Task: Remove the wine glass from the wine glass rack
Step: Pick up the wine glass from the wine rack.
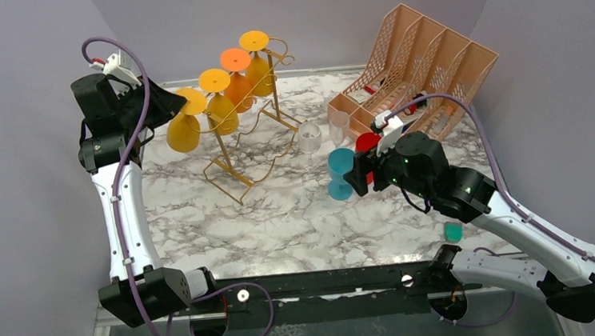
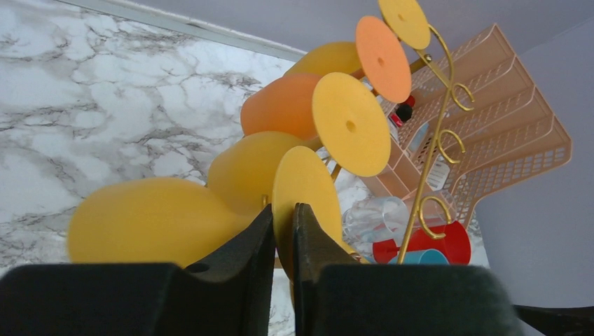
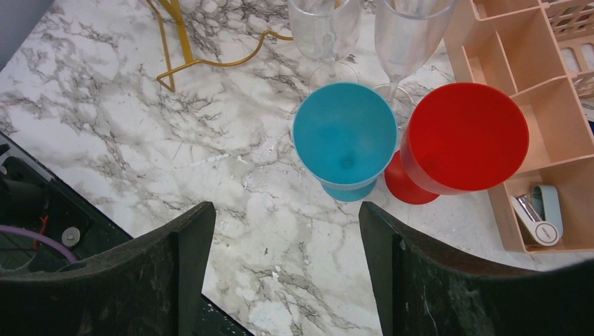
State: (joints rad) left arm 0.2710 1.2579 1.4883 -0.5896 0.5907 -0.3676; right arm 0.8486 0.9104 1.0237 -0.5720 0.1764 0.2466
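The gold wire wine glass rack [image 1: 246, 152] stands at the back middle of the marble table, with several yellow and orange glasses hanging upside down from its rails. The yellow wine glass [image 1: 183, 131] at the left end has its bowl [image 2: 147, 220] below my fingers and its foot disc [image 2: 312, 175] pinched between them. My left gripper [image 2: 284, 210] is shut on that foot disc. My right gripper [image 3: 280, 210] hangs open over bare marble, just short of a blue glass [image 3: 344, 133].
A red glass [image 3: 466, 136] and two clear glasses [image 3: 326, 28] stand upright beside the blue one. The peach lattice organizer [image 1: 422, 62] fills the back right corner. One looped rack foot [image 3: 182, 49] lies left of the clear glasses. A small teal object [image 1: 452, 232] sits near the right arm.
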